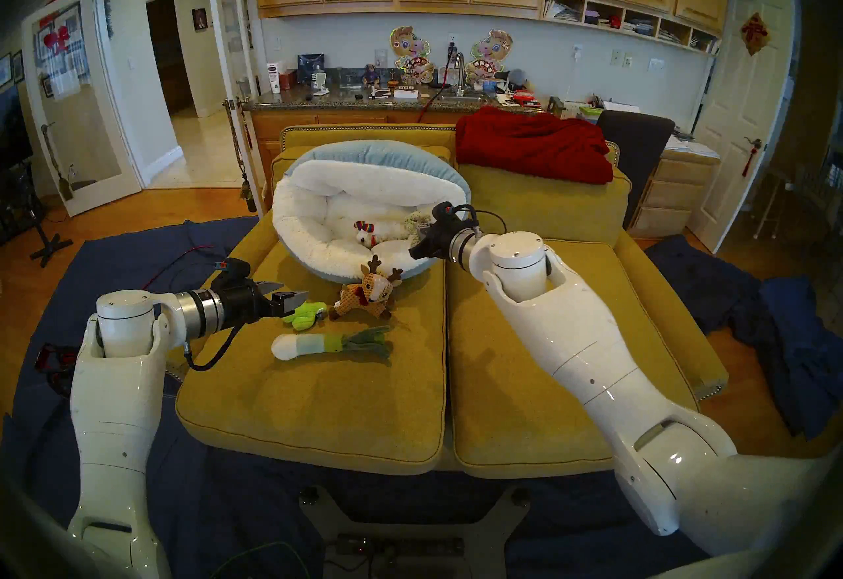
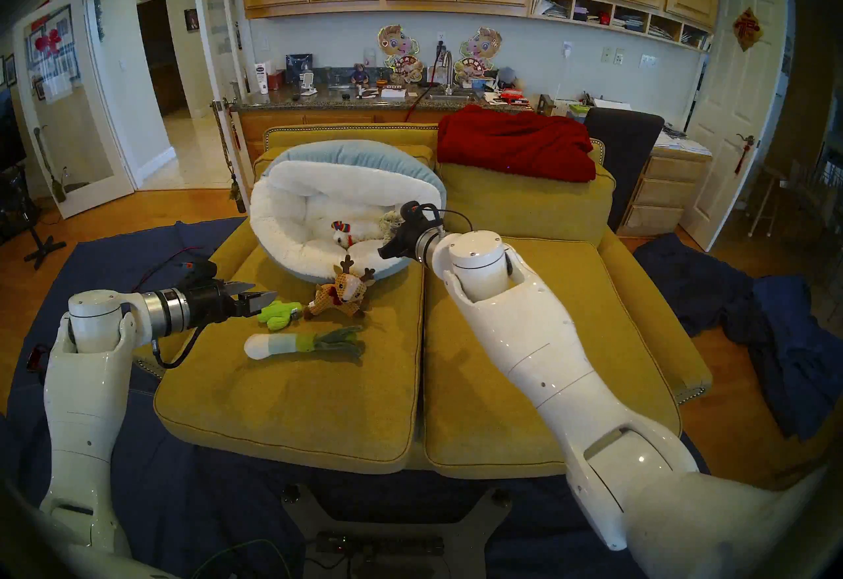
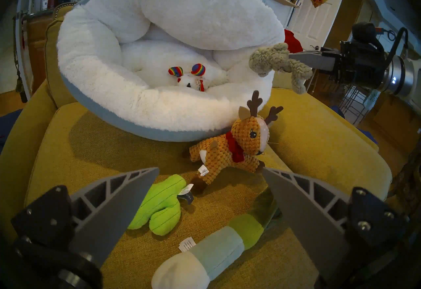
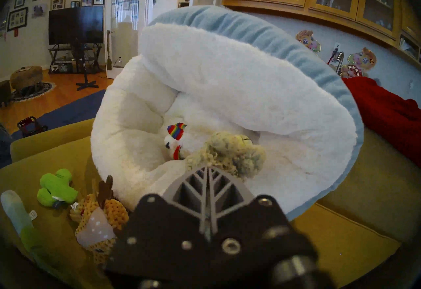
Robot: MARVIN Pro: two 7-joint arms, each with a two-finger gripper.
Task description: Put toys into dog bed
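the dog bed (image 1: 319,199) is fluffy white inside and light blue outside, and it sits on a mustard-yellow sofa (image 1: 319,404) with a deep red blanket (image 1: 533,144) to the bed's right. inside the bed lies a white fluffy toy (image 1: 365,235) with rainbow-striped ears, and my right gripper holds a grey-beige plush (image 3: 273,60) in the air. in front of the bed are an orange-brown reindeer (image 1: 365,290) with dark brown antlers and a red scarf, a lime-green cactus (image 1: 304,315), and a leek (image 1: 328,343) banded white, pale green and dark green.
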